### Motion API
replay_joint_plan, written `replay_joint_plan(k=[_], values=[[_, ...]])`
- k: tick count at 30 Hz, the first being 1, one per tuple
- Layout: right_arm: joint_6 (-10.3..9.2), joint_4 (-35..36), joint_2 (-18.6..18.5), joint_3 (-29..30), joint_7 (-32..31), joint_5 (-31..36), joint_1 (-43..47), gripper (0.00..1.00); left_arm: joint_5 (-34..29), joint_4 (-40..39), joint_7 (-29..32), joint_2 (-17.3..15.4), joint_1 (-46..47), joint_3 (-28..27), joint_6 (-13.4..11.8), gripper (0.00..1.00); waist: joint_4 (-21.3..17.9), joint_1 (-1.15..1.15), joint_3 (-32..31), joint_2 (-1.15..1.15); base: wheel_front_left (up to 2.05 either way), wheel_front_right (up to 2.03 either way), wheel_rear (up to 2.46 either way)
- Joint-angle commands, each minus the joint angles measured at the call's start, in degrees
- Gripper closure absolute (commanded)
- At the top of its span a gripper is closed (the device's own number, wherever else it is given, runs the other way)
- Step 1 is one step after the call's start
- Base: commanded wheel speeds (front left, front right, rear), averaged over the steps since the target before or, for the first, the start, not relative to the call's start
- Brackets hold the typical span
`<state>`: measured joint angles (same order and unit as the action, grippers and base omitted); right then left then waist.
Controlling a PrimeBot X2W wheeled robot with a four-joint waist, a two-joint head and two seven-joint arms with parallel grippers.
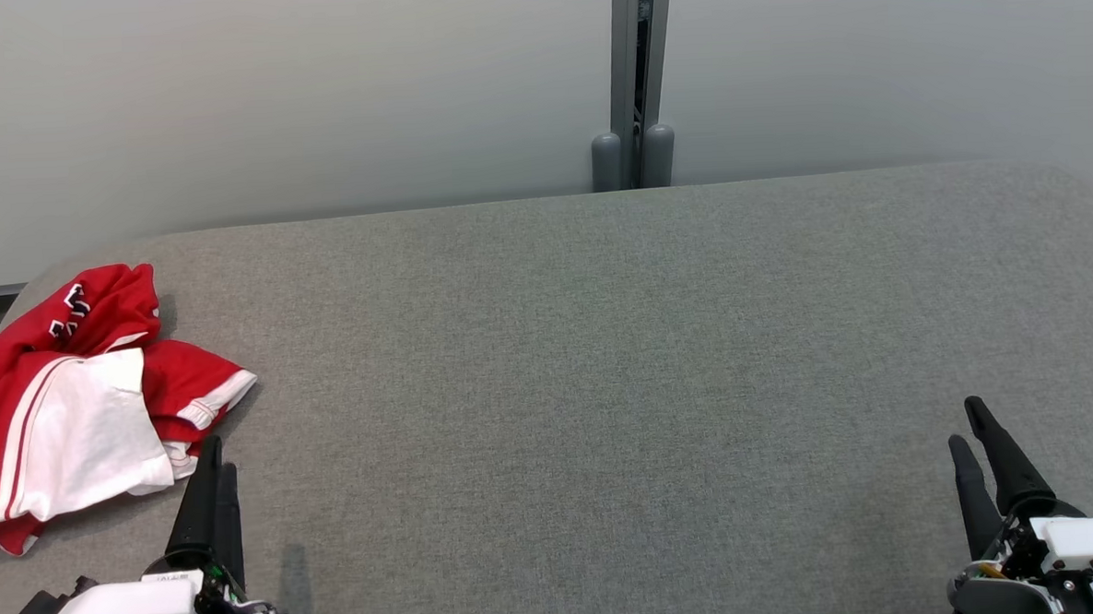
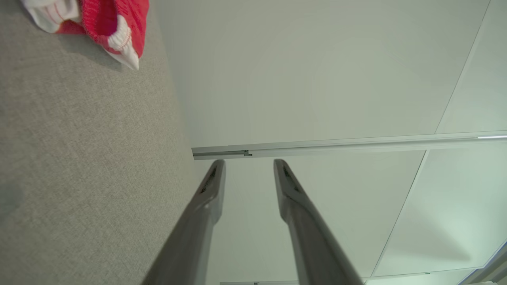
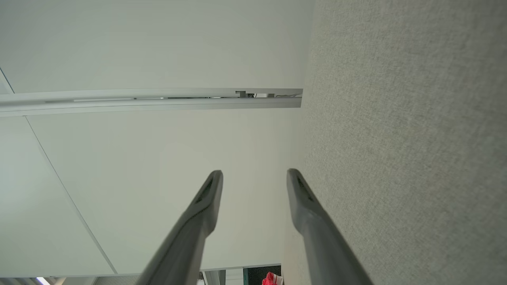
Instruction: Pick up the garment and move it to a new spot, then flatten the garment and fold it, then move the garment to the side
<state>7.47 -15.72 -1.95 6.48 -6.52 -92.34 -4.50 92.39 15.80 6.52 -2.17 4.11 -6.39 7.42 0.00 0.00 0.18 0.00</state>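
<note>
The crumpled garment (image 1: 71,411) sits at the tabletop's (image 1: 605,387) left end, long axis roughly 1 to 7 o'clock, at 10 o'clock just beside the spread, empty left claw (image 1: 220,453), far nearer than the spread, empty right claw (image 1: 965,420).

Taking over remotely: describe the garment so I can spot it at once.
Start at the grey cloth-covered table below the pale wall. At its left edge, beyond the left end effector, lies a crumpled garment. It is red with a white panel and striped white cuffs, unlike the plain grey around it.
</note>
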Motion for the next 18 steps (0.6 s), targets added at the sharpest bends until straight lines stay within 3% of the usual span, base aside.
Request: replay_joint_plan(k=[1, 18], values=[[0.01, 0.74, -0.18, -0.31, 0.39, 0.18, -0.46, 0.00, -0.02, -0.55, -0.45, -0.15, 0.57, 0.20, 0.00, 0.00, 0.00, 0.00, 0.00, 0.00, 0.00, 0.00, 0.00], [0.02, 6.06, -0.94, -4.09, 4.97, 5.30, -1.35, 0.00, -4.68, -3.53, -4.96, -0.52, 1.43, 2.46, -0.35, 0.00, -0.10, 0.00, 0.05, 0.00, 0.00, 0.00, 0.00]])
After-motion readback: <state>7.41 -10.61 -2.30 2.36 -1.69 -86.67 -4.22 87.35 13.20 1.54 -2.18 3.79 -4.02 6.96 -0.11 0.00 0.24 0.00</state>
